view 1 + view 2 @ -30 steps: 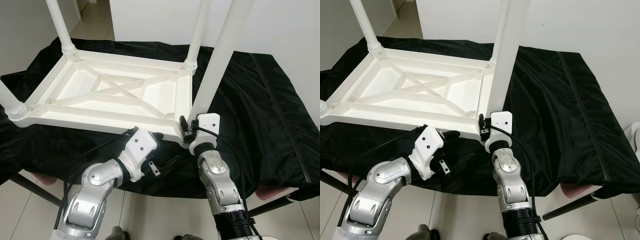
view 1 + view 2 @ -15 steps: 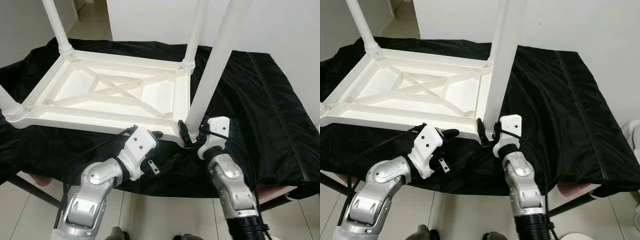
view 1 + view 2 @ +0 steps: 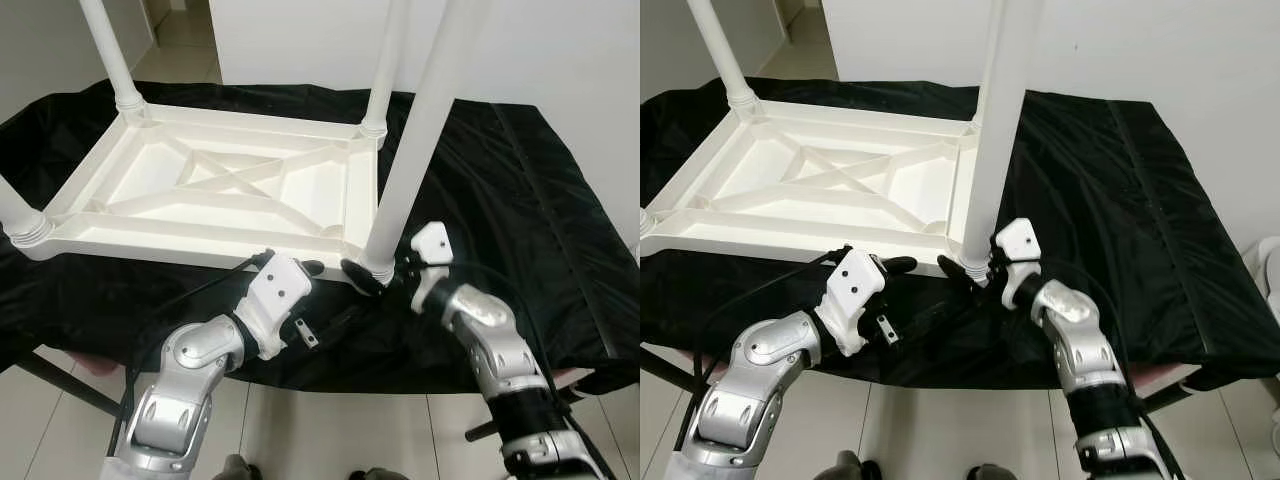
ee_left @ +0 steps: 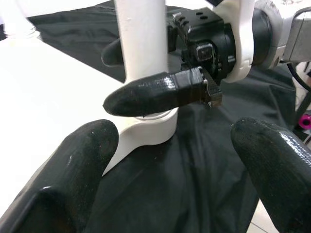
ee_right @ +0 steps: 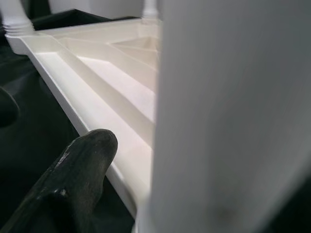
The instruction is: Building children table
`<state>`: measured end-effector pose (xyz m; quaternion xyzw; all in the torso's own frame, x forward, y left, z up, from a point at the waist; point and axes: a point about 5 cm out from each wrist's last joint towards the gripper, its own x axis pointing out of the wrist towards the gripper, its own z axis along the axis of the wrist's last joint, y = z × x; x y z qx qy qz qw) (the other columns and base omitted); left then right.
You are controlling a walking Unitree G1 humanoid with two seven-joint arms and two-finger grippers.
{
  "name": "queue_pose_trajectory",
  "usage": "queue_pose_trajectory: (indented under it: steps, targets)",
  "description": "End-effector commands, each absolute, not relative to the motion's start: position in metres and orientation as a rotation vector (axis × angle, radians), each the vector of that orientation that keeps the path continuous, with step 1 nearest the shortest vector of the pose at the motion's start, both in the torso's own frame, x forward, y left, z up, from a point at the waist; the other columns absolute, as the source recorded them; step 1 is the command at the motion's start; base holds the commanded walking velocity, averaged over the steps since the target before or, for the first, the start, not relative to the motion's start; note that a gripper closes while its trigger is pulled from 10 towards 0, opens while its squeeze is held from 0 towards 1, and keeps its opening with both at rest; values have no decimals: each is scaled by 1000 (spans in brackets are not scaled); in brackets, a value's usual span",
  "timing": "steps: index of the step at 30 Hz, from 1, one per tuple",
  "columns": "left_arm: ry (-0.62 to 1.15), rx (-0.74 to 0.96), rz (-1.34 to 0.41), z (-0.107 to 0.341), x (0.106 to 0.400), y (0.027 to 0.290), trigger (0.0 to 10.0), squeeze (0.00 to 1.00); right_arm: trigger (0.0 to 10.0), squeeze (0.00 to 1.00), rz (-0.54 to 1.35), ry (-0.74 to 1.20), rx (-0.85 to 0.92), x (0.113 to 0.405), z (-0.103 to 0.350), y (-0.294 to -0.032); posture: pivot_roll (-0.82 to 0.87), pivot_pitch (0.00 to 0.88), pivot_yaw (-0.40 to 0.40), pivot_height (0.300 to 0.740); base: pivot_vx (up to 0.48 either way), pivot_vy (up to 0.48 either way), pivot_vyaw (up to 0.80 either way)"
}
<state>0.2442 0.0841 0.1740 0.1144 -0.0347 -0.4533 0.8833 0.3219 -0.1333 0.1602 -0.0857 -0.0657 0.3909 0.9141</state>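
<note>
Right claw point(image 3: 372, 277) stood open around the upright leg point(image 3: 410, 150) at its socket, near corner of the upturned table point(image 3: 215, 190); left claw point(image 3: 902, 267) waited open just beside.

Even, diffuse indoor light; both eye views are bright, sharp and free of motion blur. The white plastic table point(image 3: 220, 195) is near overexposure, with soft shading inside its ribs. The black cloth point(image 3: 500, 190) shows faint sheen along its folds and little other detail. Silver arm casings carry small highlights. In the left wrist view the near fingertips point(image 4: 73, 174) are large and soft, with a glossy highlight. In the right wrist view the table leg point(image 5: 228, 116) is a blurred, grey-shaded mass.
</note>
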Motion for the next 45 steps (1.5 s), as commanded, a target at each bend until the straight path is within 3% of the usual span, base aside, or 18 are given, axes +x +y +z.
queue_pose_trajectory:
  steps: [1, 2, 3, 4, 5, 7, 18, 19, 20, 21, 35, 45]
  targets:
    - [-69, 239, -828, 173, 249, 88, 10000, 0, 10000, 0, 833, -106, -198, 323, 154, -132, -83, 106, 26, 740, 0, 0, 0]
    - [-69, 240, -826, 173, 249, 88, 10000, 0, 8392, 0, 852, -98, -202, 325, 154, -131, -82, 107, 25, 740, 0, 0, 0]
    - [-69, 240, -826, 173, 249, 88, 10000, 0, 8392, 0, 852, -98, -202, 325, 154, -131, -82, 107, 25, 740, 0, 0, 0]
    - [-69, 240, -825, 173, 249, 88, 10000, 0, 7451, 0, 870, -94, -208, 326, 153, -130, -79, 109, 25, 740, 0, 0, 0]
    - [-69, 240, -825, 173, 249, 88, 10000, 0, 7451, 0, 870, -94, -208, 326, 153, -130, -79, 109, 25, 740, 0, 0, 0]
    - [-67, 241, -822, 173, 249, 88, 10000, 0, 0, 0, 905, -78, -205, 327, 151, -132, -79, 109, 25, 740, 0, 0, 0]
    - [-64, 242, -817, 173, 249, 90, 10000, 0, 0, 0, 915, -60, -177, 326, 142, -137, -75, 124, 25, 740, 0, 0, 0]
    - [-63, 243, -816, 173, 249, 90, 10000, 0, 1961, 0, 902, -60, -171, 326, 141, -137, -75, 123, 26, 740, 0, 0, 0]
    - [-63, 243, -816, 173, 249, 90, 10000, 0, 1961, 0, 902, -60, -171, 326, 141, -137, -75, 123, 26, 740, 0, 0, 0]
    - [-62, 244, -814, 173, 249, 91, 10000, 0, 10000, 0, 873, -63, -163, 326, 142, -137, -75, 124, 26, 740, 0, 0, 0]
    - [-62, 212, -732, 174, 256, 99, 10000, 0, 10000, 0, 553, -101, -125, 324, 141, -138, -83, 132, 22, 740, 0, 0, 0]
    - [-55, 149, -533, 175, 270, 114, 10000, 0, 10000, 0, 152, -76, -33, 309, 131, -120, -94, 142, 19, 740, 0, 0, 0]
